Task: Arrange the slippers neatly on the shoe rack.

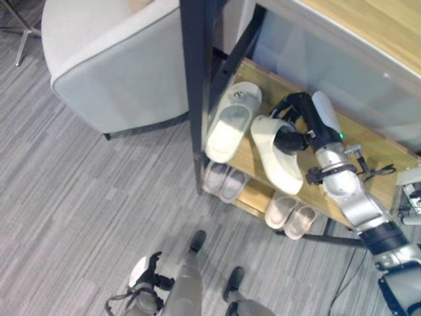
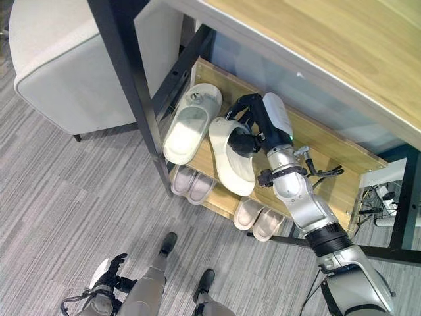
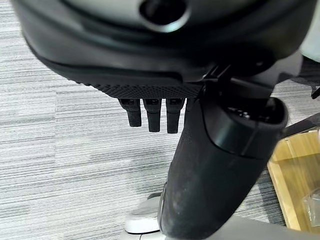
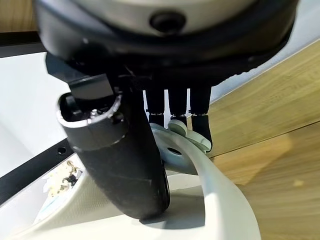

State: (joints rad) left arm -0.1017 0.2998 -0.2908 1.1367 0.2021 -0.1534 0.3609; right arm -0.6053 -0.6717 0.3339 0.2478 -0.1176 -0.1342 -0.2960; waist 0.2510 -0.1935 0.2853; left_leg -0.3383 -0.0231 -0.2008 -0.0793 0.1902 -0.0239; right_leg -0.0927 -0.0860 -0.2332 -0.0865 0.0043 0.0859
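Slippers: two cream ones on upper shelf [image 2: 329, 164] of wooden rack w/ black frame. Left slipper [image 2: 191, 124] lies flat at shelf's left end, toe toward the back, heel over front edge. Right slipper [image 2: 231, 157] sits just beside it, angled, heel hanging past the front edge; the two toes nearly touch.

Right hand [image 2: 253, 125] is clamped on right slipper: fingers [image 4: 200, 107] curl over the strap at the toe end, thumb [image 4: 125, 165] presses down inside on the insole. Arm reaches in from lower right, across the shelf.

Lower shelf [image 1: 253, 194]: two pairs of smaller pale slippers, one pair [image 1: 222, 180] under the left slipper, other pair [image 1: 291, 216] further right, each pair side by side.

Left hand [image 1: 150, 270] hangs low by the robot's side over grey carpet [image 1: 79, 197], well apart from rack; fingers [image 3: 152, 116] straight, relaxed, holding nothing.

Grey-white armchair [image 1: 112, 59] stands left of rack. Light wood counter [image 2: 342, 46] tops the rack.
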